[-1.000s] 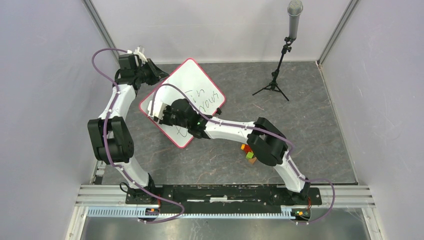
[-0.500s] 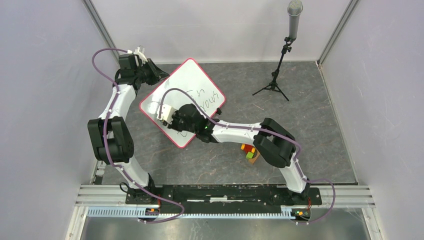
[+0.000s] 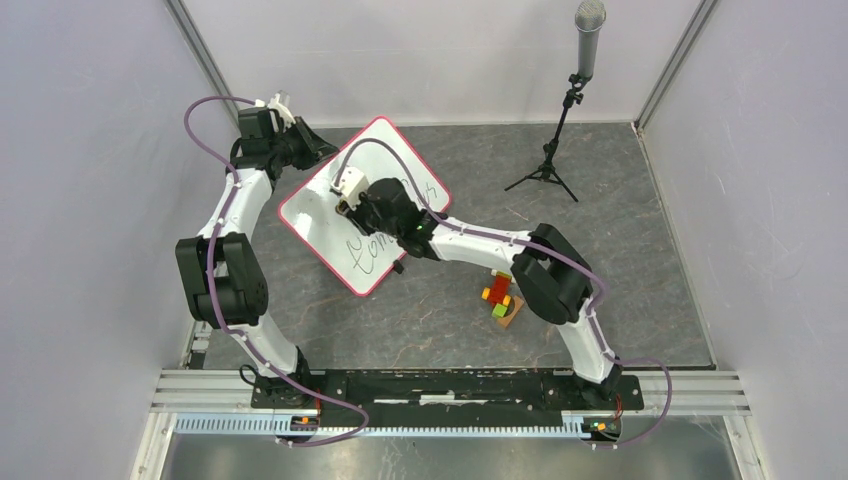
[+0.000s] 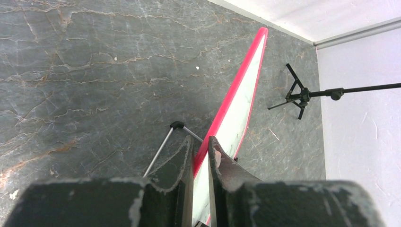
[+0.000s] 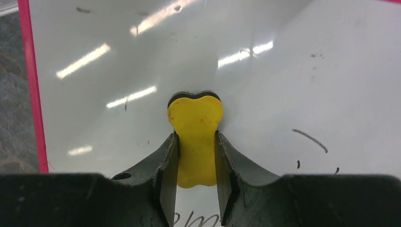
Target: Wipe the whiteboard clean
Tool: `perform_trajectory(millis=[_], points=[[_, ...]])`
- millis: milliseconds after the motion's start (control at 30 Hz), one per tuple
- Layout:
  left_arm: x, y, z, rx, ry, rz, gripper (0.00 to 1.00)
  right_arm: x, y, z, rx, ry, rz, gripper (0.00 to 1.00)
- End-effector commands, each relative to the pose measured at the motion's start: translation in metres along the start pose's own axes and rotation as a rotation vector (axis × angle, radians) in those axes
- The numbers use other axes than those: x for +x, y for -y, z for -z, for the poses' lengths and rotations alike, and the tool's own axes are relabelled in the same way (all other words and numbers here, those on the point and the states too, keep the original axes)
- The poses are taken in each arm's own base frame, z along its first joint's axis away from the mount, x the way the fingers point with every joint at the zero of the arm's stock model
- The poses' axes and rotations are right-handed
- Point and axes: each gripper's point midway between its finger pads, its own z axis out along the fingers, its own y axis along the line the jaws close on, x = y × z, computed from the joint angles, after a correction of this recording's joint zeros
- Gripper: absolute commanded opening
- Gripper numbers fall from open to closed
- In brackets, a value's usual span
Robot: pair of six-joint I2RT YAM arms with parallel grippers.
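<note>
The whiteboard (image 3: pixel 322 218), white with a red-pink rim, lies tilted like a diamond at the table's back left. Black handwriting remains on its lower part (image 3: pixel 368 250). My left gripper (image 3: pixel 312 145) is shut on the board's upper left edge; the left wrist view shows the red rim (image 4: pixel 236 90) between the fingers (image 4: pixel 200 149). My right gripper (image 3: pixel 347 194) is shut on a yellow eraser (image 5: pixel 195 137) and presses it flat on the whiteboard (image 5: pixel 283 66). A few marker strokes (image 5: pixel 309 140) lie to its right.
A microphone on a black tripod (image 3: pixel 548 170) stands at the back right. Coloured blocks (image 3: pixel 498 297) lie by the right arm's elbow. A thin metal support leg (image 4: pixel 161 149) of the board rests on the grey stone-patterned table. Walls close in on both sides.
My right gripper has moved with the eraser from the board's lower left up to its middle. The writing near the top is mostly hidden by my right arm; the lower word is uncovered. The left arm has not moved.
</note>
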Motion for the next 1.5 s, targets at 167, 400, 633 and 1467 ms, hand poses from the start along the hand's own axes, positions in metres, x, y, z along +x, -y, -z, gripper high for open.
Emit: perform_trajectory(millis=[167,400,633,1467], points=[[0.007,0.025,0.013,0.047,-0.039,0.025,0.19,-0.026,-0.055,-0.027,-0.101,0.036,0.137,0.37],[0.007,0.026,0.014,0.049,-0.038,0.024,0.20,-0.012,-0.080,-0.017,-0.146,0.039,0.127,0.37],[0.007,0.027,0.015,0.049,-0.035,0.022,0.20,0.008,-0.017,-0.011,0.109,-0.028,0.025,0.37],[0.015,0.037,0.016,0.056,-0.054,0.022,0.17,-0.064,-0.016,-0.033,0.032,0.114,0.111,0.40]])
